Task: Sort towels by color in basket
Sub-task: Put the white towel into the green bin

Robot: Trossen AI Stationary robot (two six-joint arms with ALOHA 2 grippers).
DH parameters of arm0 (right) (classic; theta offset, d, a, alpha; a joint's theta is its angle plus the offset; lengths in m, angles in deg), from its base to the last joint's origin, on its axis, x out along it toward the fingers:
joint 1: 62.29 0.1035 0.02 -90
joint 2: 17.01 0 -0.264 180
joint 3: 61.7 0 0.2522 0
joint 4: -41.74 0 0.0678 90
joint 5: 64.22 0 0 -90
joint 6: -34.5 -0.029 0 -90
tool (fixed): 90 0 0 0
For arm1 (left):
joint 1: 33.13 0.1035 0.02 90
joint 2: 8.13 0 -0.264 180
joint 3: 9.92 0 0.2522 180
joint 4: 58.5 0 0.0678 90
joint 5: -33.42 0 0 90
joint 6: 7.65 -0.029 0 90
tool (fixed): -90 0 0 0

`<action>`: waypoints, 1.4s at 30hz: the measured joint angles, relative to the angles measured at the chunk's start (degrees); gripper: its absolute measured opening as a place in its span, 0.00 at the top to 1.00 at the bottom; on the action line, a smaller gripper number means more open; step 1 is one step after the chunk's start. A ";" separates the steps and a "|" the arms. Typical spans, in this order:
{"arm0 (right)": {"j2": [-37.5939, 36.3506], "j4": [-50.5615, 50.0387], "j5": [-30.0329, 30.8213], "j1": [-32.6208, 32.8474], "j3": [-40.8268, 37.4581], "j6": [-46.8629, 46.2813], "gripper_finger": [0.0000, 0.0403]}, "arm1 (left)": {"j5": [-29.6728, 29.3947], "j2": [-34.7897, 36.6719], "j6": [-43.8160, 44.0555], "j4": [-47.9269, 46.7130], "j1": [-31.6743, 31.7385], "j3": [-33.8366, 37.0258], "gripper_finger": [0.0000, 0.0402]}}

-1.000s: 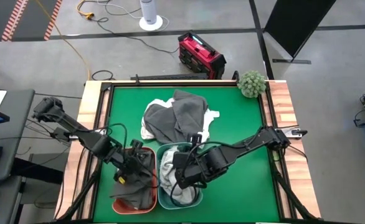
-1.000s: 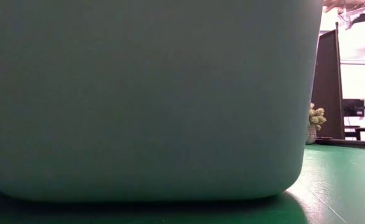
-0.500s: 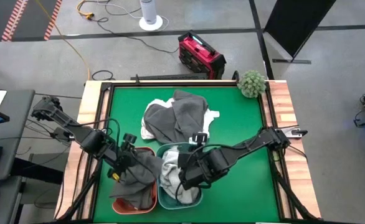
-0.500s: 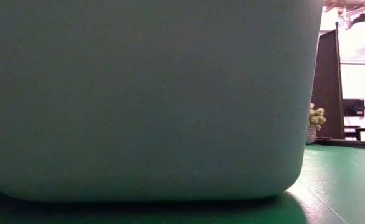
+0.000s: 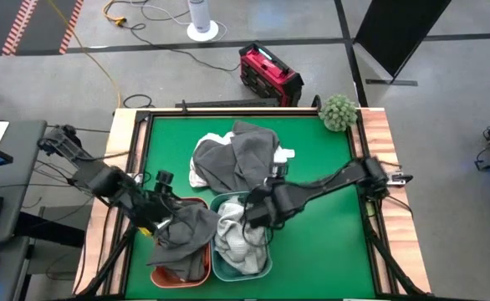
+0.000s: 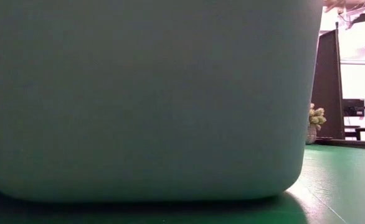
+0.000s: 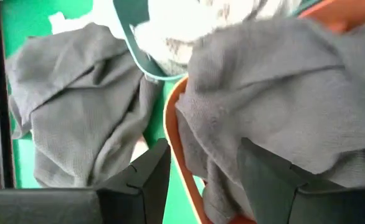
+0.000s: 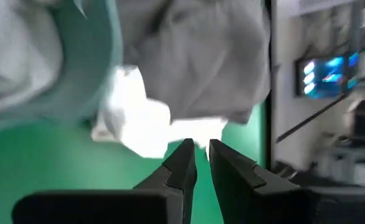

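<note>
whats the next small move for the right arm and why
Probably reach on to the towel pile and grip one. The right gripper is nearly shut and empty, pointing at the pile from beside the teal basket, while the left gripper has let go of a grey towel.

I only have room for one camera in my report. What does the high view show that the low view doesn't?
Only the high view shows both arms, the orange basket holding a dark grey towel, the light towels, and the towel pile. Only the low view shows the room level beyond the table. Both share the teal basket, the green table and the green potted plant.
</note>
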 joint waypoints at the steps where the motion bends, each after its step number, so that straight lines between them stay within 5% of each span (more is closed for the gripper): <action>1: -2.12 2.54 -1.84 -0.90 -3.28 0.16 0.78 | -0.13 1.04 0.44 0.02 -0.09 0.00 0.56; 7: -15.26 24.94 -13.56 -5.76 -24.43 5.98 0.78 | -1.47 5.93 0.94 0.26 -0.17 0.00 0.56; 14: -18.35 40.78 -15.76 -7.46 -39.34 13.06 0.72 | -10.27 7.37 -2.46 1.46 -0.17 0.00 0.56; 19: -15.72 43.34 -15.88 -7.06 -42.23 12.28 0.62 | -17.43 7.09 -4.05 7.78 -0.15 0.00 0.56; 30: -16.21 30.78 -16.04 -3.14 -42.28 0.63 0.36 | -17.34 7.09 -3.54 9.94 0.26 0.04 0.56; 42: -16.16 56.75 -11.55 -7.81 -45.55 7.69 0.29 | -16.10 2.20 -9.83 13.66 3.30 0.07 0.56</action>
